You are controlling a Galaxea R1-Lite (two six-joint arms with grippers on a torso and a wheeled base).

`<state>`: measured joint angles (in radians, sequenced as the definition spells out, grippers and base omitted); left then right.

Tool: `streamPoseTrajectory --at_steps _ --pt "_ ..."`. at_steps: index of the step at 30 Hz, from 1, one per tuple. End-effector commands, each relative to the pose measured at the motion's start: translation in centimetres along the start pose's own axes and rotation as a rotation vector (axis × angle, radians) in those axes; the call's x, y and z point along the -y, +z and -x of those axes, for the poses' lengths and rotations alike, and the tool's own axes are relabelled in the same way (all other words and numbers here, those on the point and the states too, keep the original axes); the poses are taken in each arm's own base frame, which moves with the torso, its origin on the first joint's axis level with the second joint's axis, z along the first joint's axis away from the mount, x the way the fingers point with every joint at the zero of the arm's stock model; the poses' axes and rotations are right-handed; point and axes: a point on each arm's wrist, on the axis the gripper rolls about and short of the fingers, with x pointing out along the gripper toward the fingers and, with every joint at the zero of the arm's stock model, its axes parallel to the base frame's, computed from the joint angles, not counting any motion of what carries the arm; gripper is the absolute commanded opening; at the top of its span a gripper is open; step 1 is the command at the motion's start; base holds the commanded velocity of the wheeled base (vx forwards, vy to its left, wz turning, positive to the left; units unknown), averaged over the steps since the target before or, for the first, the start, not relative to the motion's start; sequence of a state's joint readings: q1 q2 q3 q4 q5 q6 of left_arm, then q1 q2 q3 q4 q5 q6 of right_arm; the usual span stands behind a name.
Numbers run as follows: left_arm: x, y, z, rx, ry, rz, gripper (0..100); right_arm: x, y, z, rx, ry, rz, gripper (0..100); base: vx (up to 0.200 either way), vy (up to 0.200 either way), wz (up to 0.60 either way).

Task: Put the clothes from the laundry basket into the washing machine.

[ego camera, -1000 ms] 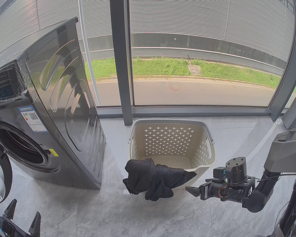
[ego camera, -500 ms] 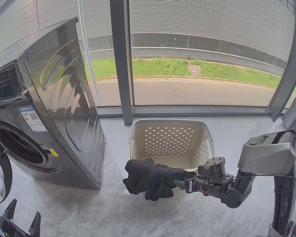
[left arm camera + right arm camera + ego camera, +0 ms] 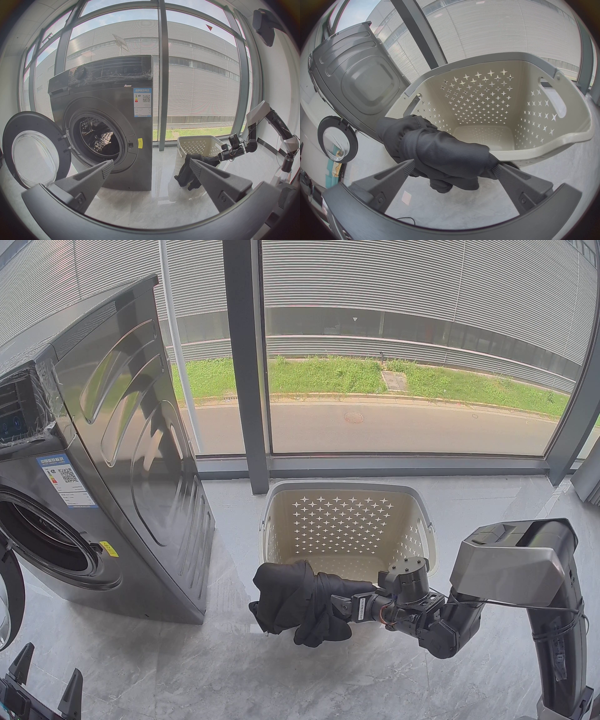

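Seeing right gripper (image 3: 452,166) spread wide around black cloth (image 3: 300,599) draped over basket (image 3: 350,485) rim, fingertips (image 3: 407,165) touching fabric, not clamped; left gripper (image 3: 150,162) likewise spread, empty.

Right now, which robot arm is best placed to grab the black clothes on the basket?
The right one: the right end effector is open with a finger on each side of the black clothes draped over the basket rim. The left end effector is low by the washing machine, far from them.
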<state>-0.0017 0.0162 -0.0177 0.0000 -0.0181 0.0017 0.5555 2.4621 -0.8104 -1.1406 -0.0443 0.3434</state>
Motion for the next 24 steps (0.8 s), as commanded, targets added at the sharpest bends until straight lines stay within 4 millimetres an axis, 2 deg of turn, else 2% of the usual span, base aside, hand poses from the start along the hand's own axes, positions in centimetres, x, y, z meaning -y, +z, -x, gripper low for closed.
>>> streamPoseTrajectory --at_steps 1,19,24 --pt "0.0 -0.5 0.0 -0.001 0.000 0.000 100 -0.8 0.1 -0.6 0.018 0.025 -0.003 100 0.000 0.000 0.00" --pt "0.0 -0.5 0.0 -0.001 0.000 0.002 100 -0.9 -1.1 -3.1 0.054 0.042 -0.011 100 0.000 0.000 0.00" --pt "0.0 -0.5 0.0 -0.001 0.000 0.003 100 -0.9 -1.2 -3.2 0.064 0.046 -0.011 100 0.000 0.000 0.00"
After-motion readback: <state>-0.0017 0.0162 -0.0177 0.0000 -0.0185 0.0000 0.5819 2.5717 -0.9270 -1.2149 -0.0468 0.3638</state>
